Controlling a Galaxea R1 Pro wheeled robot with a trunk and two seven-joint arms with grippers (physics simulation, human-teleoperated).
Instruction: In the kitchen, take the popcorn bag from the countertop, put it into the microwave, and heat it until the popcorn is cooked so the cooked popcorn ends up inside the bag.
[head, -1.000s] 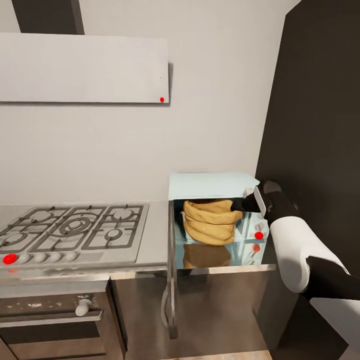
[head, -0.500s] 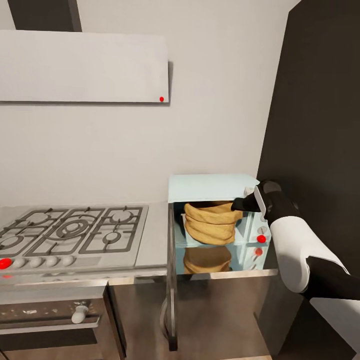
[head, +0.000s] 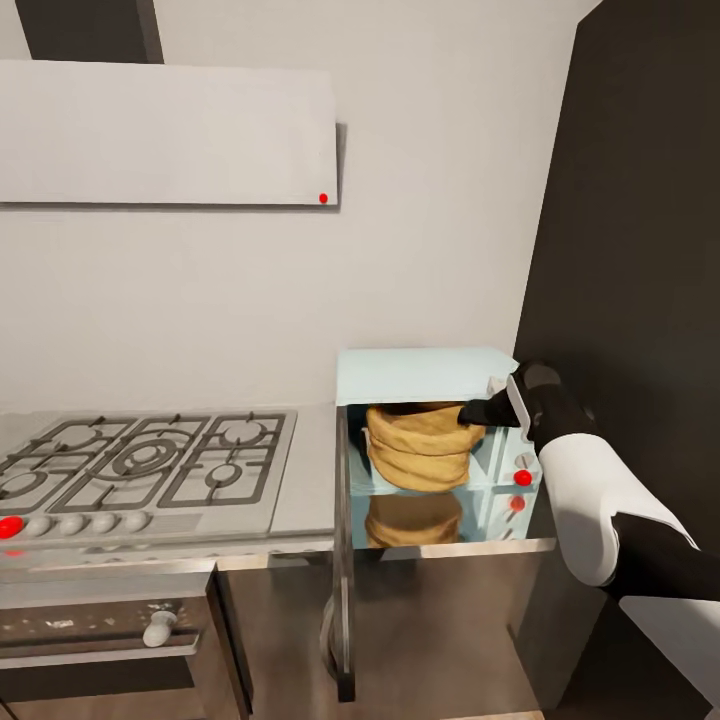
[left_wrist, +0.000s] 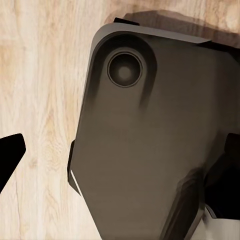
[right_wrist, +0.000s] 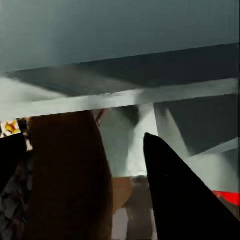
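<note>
The grey table (head: 310, 480) runs along the wall, pretty glossy. A steel hob (head: 140, 465) is set into it on the left, and the mint microwave (head: 420, 375) sits right beside it, door open.

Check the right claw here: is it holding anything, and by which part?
Right claw straddles the popcorn bag at its upper right rim, inside the microwave; whether it grips cannot be told.

Three cameras: one high and forward-facing, two close on the wrists.
The head camera looked forward and down over the counter (head: 310, 470) at the open microwave (head: 420, 375). The right wrist camera sat very near the popcorn bag (right_wrist: 67, 175), sharing that interior. The left wrist camera faced the wood floor (left_wrist: 40, 90).
</note>
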